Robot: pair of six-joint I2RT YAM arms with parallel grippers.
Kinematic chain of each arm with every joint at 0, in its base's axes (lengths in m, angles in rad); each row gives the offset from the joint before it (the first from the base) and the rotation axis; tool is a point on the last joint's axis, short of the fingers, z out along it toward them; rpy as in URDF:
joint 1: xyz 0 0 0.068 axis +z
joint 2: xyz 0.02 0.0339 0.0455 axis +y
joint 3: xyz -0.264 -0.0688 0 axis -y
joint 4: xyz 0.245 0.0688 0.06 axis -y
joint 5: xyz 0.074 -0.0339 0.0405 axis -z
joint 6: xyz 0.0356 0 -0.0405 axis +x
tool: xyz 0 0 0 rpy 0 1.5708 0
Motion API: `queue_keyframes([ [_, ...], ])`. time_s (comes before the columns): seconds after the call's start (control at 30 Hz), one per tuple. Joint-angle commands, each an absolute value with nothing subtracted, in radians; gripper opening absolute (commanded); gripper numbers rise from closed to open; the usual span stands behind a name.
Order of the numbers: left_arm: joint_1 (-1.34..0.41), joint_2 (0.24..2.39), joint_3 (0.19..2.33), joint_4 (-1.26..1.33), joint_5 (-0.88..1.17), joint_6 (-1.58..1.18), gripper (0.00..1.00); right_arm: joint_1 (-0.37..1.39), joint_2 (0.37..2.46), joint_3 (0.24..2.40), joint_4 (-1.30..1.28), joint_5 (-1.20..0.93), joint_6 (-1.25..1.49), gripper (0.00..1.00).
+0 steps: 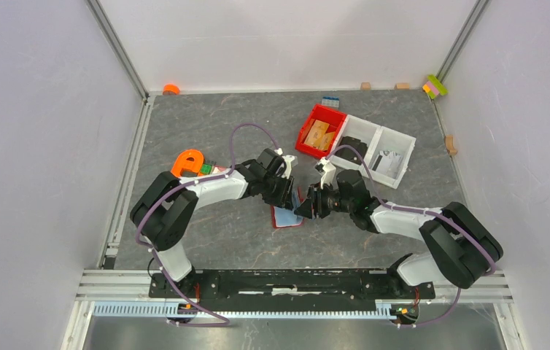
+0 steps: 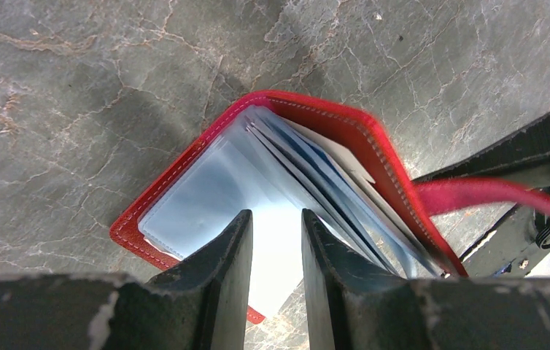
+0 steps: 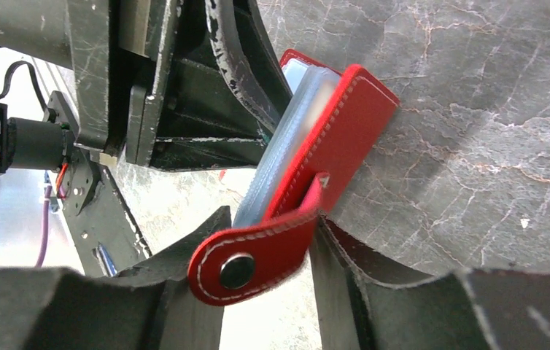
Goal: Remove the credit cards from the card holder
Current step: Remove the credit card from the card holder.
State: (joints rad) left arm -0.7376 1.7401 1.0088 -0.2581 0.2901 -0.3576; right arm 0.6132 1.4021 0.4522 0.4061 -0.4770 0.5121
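**Card holder open on desk, both hands at it**

Card holder (image 1: 287,216) is lying mid-desk (image 1: 221,124) between the two arms, one half flat and the other cover standing up. Left hand (image 2: 276,226) is sitting over the flat half with its fingers parted and its tips at the clear sleeve, nothing visibly pinched. Credit cards (image 2: 330,182) are sitting in the sleeves, bluish edges showing. Right hand (image 3: 268,219) is straddling the snap strap (image 3: 257,251) and the raised cover's edge — can't tell whether it's actually clamping.
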Motion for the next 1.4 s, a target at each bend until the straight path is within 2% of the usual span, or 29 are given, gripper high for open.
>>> queue_keyframes([
  [0.0, -0.744, 1.740, 1.026, -0.254, 0.288, -0.339, 0.38, 0.615, 1.404, 0.476, 0.459, -0.496, 0.512, 0.46],
  [0.07, -0.744, 1.741, 1.027, -0.257, 0.282, -0.340, 0.38, 0.616, 1.408, 0.473, 0.475, -0.510, 0.518, 0.47],
  [0.17, -0.744, 1.747, 1.032, -0.268, 0.274, -0.340, 0.38, 0.617, 1.412, 0.473, 0.477, -0.514, 0.521, 0.71],
  [0.2, -0.744, 1.750, 1.033, -0.270, 0.274, -0.340, 0.38, 0.617, 1.412, 0.473, 0.476, -0.509, 0.521, 0.72],
  [0.33, -0.744, 1.752, 1.034, -0.271, 0.270, -0.342, 0.38, 0.616, 1.424, 0.483, 0.443, -0.480, 0.510, 0.64],
  [0.47, -0.744, 1.752, 1.035, -0.274, 0.264, -0.342, 0.38, 0.616, 1.445, 0.490, 0.443, -0.489, 0.514, 0.65],
  [0.57, -0.744, 1.756, 1.038, -0.278, 0.263, -0.341, 0.38, 0.616, 1.431, 0.481, 0.463, -0.495, 0.520, 0.70],
  [0.67, -0.744, 1.761, 1.040, -0.280, 0.264, -0.341, 0.38, 0.617, 1.414, 0.473, 0.474, -0.494, 0.523, 0.83],
  [0.77, -0.745, 1.759, 1.040, -0.280, 0.264, -0.341, 0.38, 0.617, 1.407, 0.468, 0.481, -0.497, 0.523, 0.85],
  [0.93, -0.744, 1.761, 1.040, -0.280, 0.265, -0.344, 0.38, 0.617, 1.411, 0.467, 0.491, -0.505, 0.530, 0.71],
  [1.1, -0.744, 1.769, 1.046, -0.291, 0.261, -0.342, 0.38, 0.616, 1.401, 0.463, 0.491, -0.500, 0.529, 0.70],
  [1.37, -0.744, 1.776, 1.051, -0.297, 0.258, -0.342, 0.38, 0.616, 1.415, 0.472, 0.474, -0.495, 0.525, 0.52],
])
